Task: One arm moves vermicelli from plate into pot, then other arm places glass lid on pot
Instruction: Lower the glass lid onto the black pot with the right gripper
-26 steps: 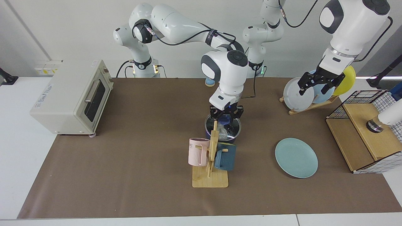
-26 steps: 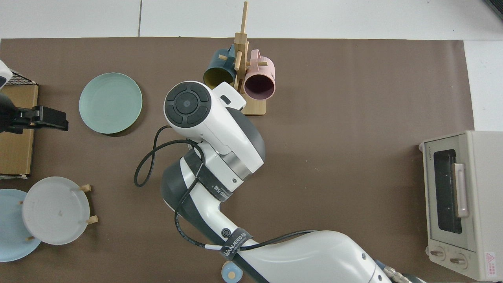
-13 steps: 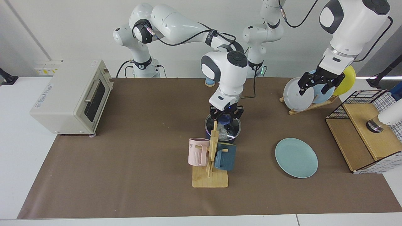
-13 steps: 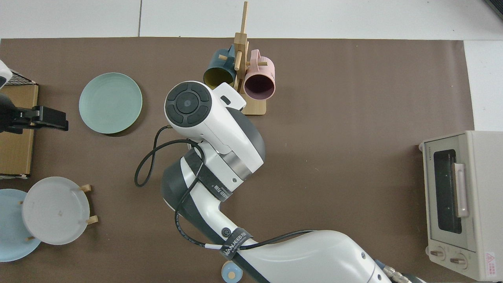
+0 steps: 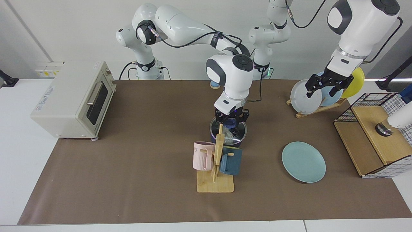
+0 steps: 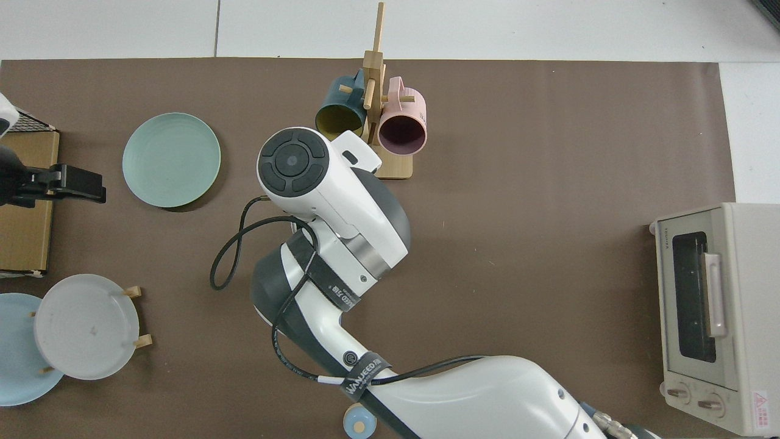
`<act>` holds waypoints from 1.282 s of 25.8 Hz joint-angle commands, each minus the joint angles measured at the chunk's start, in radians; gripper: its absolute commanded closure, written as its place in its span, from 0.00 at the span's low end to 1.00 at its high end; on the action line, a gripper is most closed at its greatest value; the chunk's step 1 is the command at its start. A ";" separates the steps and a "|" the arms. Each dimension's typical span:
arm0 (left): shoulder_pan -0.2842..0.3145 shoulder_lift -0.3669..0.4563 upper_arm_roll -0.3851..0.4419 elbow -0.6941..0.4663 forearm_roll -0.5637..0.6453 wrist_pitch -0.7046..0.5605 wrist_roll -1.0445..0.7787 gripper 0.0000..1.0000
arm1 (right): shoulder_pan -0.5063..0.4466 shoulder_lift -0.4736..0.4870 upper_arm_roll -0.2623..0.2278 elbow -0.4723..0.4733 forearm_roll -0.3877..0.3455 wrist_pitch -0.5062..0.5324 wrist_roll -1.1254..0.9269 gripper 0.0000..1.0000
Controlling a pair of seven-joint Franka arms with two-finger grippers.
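The dark pot (image 5: pixel 212 138) stands mid-table behind the mug rack, with the glass lid (image 5: pixel 237 132) lying on it. Whitish vermicelli (image 5: pixel 228 135) shows through the glass. My right gripper (image 5: pixel 231 120), with its blue light on, grips the lid's blue knob (image 5: pixel 230 122). The teal plate (image 5: pixel 303 161) (image 6: pixel 171 160) lies bare to the right in the facing view. Held high by the dish rack, my left gripper (image 5: pixel 324 87) (image 6: pixel 73 184) is open and waits. From above, the right arm (image 6: pixel 329 189) hides the pot.
A wooden mug rack (image 5: pixel 216 174) with a pink mug (image 5: pixel 202 156) and a dark blue mug (image 5: pixel 231 161) stands right in front of the pot. A toaster oven (image 5: pixel 72 100) sits at the left, a dish rack with plates (image 5: pixel 310 95) and a wire basket (image 5: pixel 376 132) at the right.
The right arm has come down slightly over the pot while the lid stays on it. The left arm has not moved.
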State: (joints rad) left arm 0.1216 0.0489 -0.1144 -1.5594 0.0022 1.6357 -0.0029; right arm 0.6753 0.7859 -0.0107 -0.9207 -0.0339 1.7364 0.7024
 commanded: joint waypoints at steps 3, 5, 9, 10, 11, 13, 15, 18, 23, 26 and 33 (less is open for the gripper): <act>-0.007 -0.018 0.009 -0.010 -0.013 -0.013 0.001 0.00 | -0.002 -0.013 0.005 -0.020 0.014 0.023 0.026 0.00; -0.007 -0.018 0.009 -0.010 -0.013 -0.013 0.001 0.00 | -0.003 -0.013 0.005 -0.020 0.017 0.023 0.028 0.00; -0.007 -0.018 0.009 -0.010 -0.013 -0.013 0.001 0.00 | -0.002 -0.013 0.005 -0.020 0.015 0.023 0.029 0.00; -0.007 -0.018 0.009 -0.010 -0.013 -0.013 0.001 0.00 | -0.002 -0.013 0.005 -0.020 0.015 0.023 0.029 0.00; -0.007 -0.018 0.009 -0.010 -0.013 -0.013 0.001 0.00 | -0.003 -0.013 0.005 -0.020 0.015 0.023 0.029 0.00; -0.007 -0.018 0.009 -0.010 -0.013 -0.013 0.001 0.00 | -0.003 -0.013 0.005 -0.020 0.015 0.023 0.029 0.00; -0.007 -0.018 0.009 -0.010 -0.013 -0.013 0.001 0.00 | -0.003 -0.013 0.005 -0.020 0.015 0.023 0.031 0.00; -0.007 -0.018 0.009 -0.010 -0.013 -0.013 0.001 0.00 | -0.008 -0.013 0.005 -0.021 0.012 0.025 0.016 0.00; -0.007 -0.018 0.009 -0.010 -0.013 -0.013 0.001 0.00 | -0.016 -0.013 -0.003 -0.020 0.008 0.080 0.020 0.20; -0.007 -0.018 0.009 -0.010 -0.013 -0.013 0.001 0.00 | -0.014 -0.013 -0.006 -0.020 0.003 0.086 0.031 0.88; -0.007 -0.018 0.009 -0.010 -0.013 -0.013 0.001 0.00 | -0.019 -0.011 -0.006 -0.021 0.011 0.146 0.031 1.00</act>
State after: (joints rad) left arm 0.1216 0.0489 -0.1144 -1.5594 0.0022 1.6356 -0.0029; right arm 0.6646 0.7855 -0.0221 -0.9203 -0.0287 1.8305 0.7029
